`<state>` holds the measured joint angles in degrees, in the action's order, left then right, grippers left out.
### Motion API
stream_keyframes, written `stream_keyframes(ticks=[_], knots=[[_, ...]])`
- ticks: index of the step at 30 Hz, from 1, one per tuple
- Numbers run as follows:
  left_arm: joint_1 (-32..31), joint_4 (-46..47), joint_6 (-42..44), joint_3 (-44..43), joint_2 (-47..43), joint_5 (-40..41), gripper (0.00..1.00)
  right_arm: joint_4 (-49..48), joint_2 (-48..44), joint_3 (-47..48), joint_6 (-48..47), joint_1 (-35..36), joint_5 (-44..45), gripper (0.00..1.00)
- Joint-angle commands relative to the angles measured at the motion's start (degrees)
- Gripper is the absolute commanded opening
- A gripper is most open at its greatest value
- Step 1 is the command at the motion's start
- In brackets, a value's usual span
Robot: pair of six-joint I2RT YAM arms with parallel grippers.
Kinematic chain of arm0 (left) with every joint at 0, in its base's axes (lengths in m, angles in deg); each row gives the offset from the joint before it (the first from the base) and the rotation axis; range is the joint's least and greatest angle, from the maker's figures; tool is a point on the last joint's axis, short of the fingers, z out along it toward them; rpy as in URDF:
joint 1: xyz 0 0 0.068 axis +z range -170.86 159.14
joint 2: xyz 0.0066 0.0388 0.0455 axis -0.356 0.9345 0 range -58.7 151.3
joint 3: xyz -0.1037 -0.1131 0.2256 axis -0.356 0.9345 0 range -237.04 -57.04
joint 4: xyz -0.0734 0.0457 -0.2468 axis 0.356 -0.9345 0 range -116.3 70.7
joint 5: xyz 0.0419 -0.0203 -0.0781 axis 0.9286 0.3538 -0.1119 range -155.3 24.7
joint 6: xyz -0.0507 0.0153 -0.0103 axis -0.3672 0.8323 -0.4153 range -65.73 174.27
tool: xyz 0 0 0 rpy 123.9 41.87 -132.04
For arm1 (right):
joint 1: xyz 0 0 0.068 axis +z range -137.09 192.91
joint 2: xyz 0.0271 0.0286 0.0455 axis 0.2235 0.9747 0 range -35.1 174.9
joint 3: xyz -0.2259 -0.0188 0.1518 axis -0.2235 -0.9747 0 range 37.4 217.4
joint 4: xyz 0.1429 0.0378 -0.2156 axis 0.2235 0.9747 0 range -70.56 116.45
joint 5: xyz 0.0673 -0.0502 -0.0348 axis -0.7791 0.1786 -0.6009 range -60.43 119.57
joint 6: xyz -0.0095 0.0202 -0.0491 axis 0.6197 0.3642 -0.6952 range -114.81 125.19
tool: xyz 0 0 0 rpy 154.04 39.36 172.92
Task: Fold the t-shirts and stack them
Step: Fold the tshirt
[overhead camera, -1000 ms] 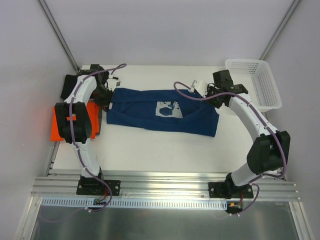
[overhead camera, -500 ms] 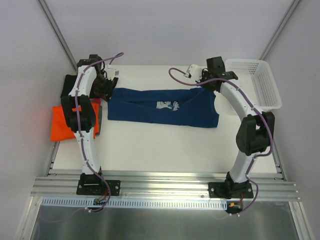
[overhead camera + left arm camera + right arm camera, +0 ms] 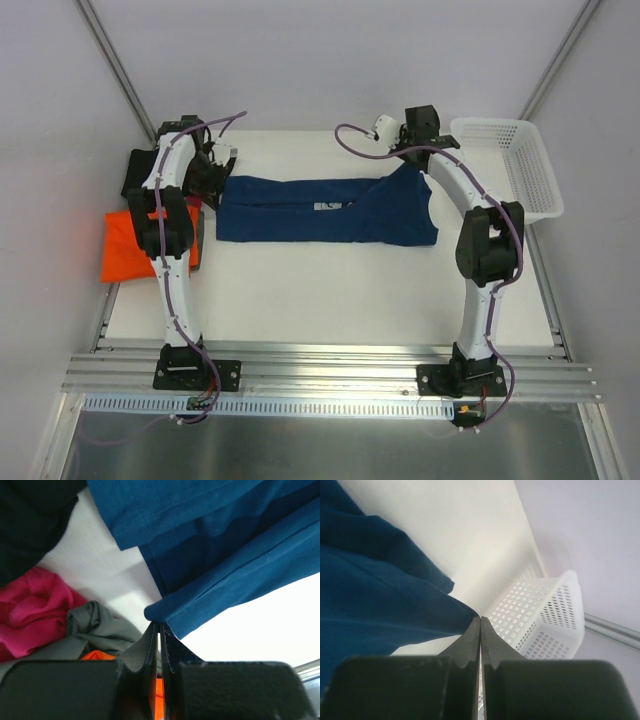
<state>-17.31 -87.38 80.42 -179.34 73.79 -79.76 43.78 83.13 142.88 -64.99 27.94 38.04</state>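
Navy t-shirt held at both ends, apparently mid-fold, toward the far side of the table.
Left gripper: jaws pressed together on a doubled hem. Right gripper: jaws likewise closed on a thin corner of cloth, near the basket. Shirt lies stretched between them; orange t-shirt and black t-shirt sit at the left edge. Risk: both bites look shallow, so an uneven pull could slip a corner and skew the fold.
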Motion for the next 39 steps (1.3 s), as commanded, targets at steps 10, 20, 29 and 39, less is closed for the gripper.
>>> stream_keyframes(ticks=[10,20,29,39], knots=[[0.7,-1.8,-5.2,-9.3,3.7,1.3,0.0,-6.2,1.4,2.3,-0.7,-1.8,4.6,0.01],[-0.2,-1.7,-7.2,-8.0,5.2,0.5,0.13,-6.6,4.4,0.5,-1.5,0.5,5.4,0.01],[-0.1,0.8,-10.2,-4.7,-2.3,2.2,0.83,-9.7,-3.0,-6.9,-0.9,1.9,11.1,0.77],[-1.9,2.5,-13.7,-1.2,-11.2,-2.5,0.8,-0.2,-16.5,-21.1,8.6,1.9,7.8,0.76]])
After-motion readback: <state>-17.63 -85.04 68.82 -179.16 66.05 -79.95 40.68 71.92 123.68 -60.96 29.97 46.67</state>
